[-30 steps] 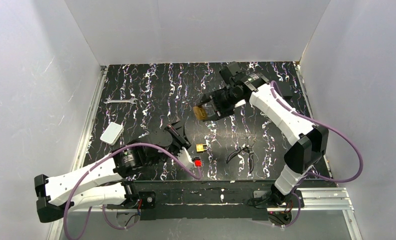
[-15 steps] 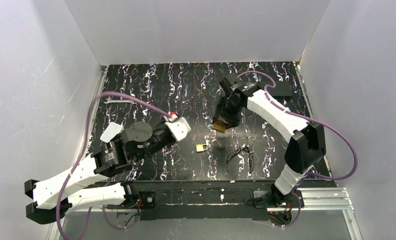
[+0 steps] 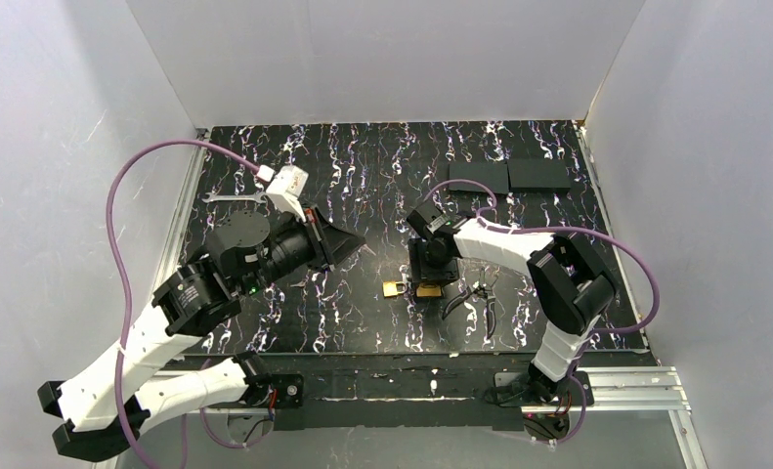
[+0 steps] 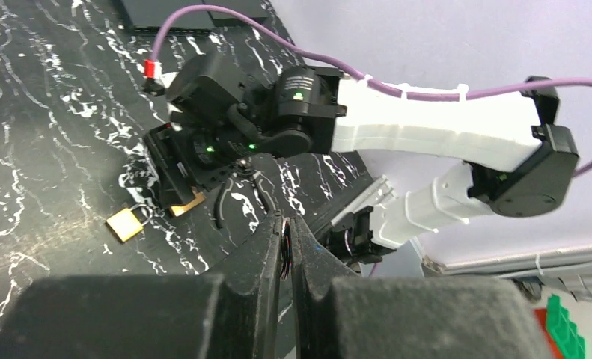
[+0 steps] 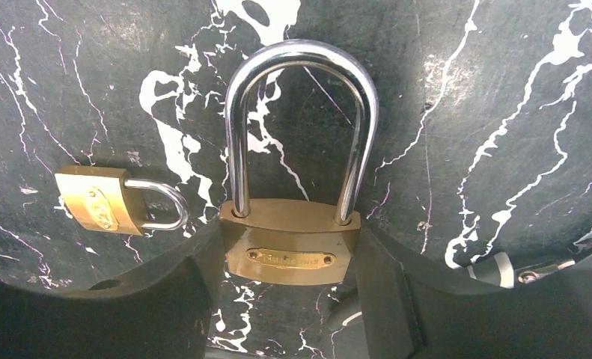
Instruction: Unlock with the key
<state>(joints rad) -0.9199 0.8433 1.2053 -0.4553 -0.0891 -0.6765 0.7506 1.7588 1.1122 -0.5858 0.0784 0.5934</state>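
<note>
Two locks: right gripper (image 5: pixel 290 262) clamps the big brass padlock with long steel shackle (image 5: pixel 293 224) by its body, small brass padlock (image 5: pixel 98 200) just beside. Left gripper (image 4: pixel 285 224) hangs over the black marbled table (image 3: pixel 363 156), fingers (image 4: pixel 263 254) pressed on a thin edge-on sliver, probably the tiny flat metal key (image 4: pixel 284 250). Light, stiff, slick I'd guess; grip the head, blade free.
</note>
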